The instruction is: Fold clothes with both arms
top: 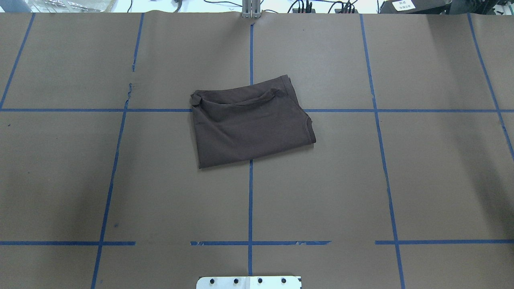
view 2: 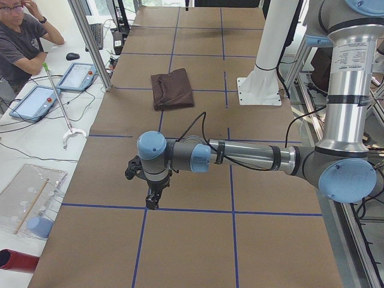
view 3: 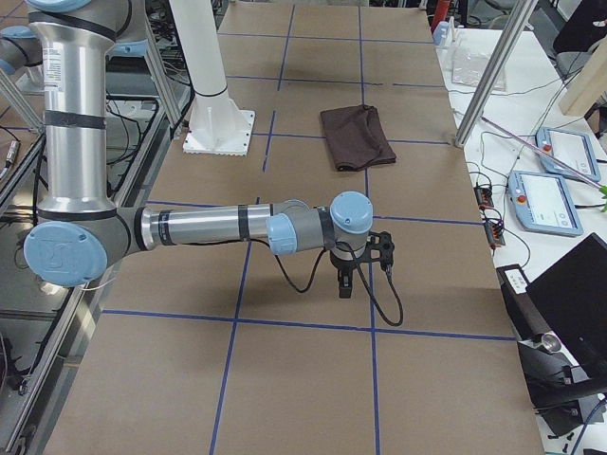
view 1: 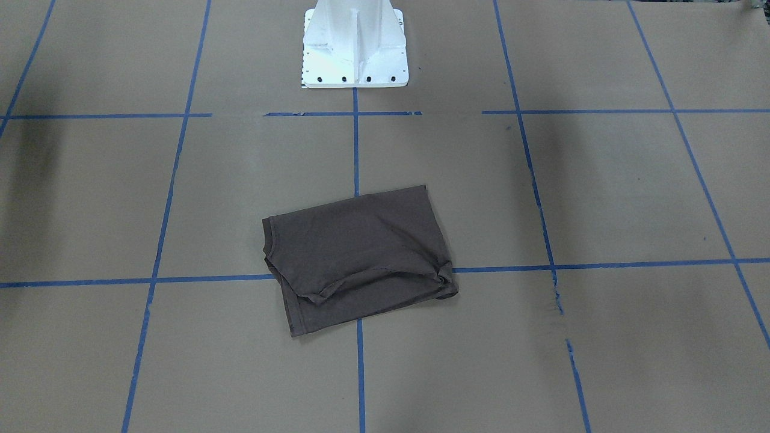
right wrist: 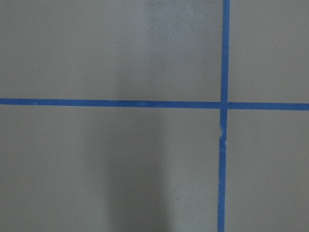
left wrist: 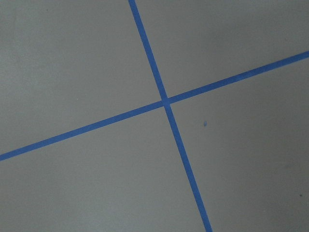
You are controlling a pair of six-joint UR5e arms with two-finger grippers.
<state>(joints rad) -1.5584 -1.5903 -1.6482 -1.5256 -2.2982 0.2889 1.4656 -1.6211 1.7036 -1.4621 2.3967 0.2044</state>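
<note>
One dark T-shirt lies folded mid-bench, covering a blue tape crossing. My left tool and right tool hang low, well apart from it; whether their fingers are apart or together, I cannot tell

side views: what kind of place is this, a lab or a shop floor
Most likely a robotics lab: a paper-covered table marked with a blue tape grid, the left arm and right arm over it, and teach pendants on a side bench.
</note>
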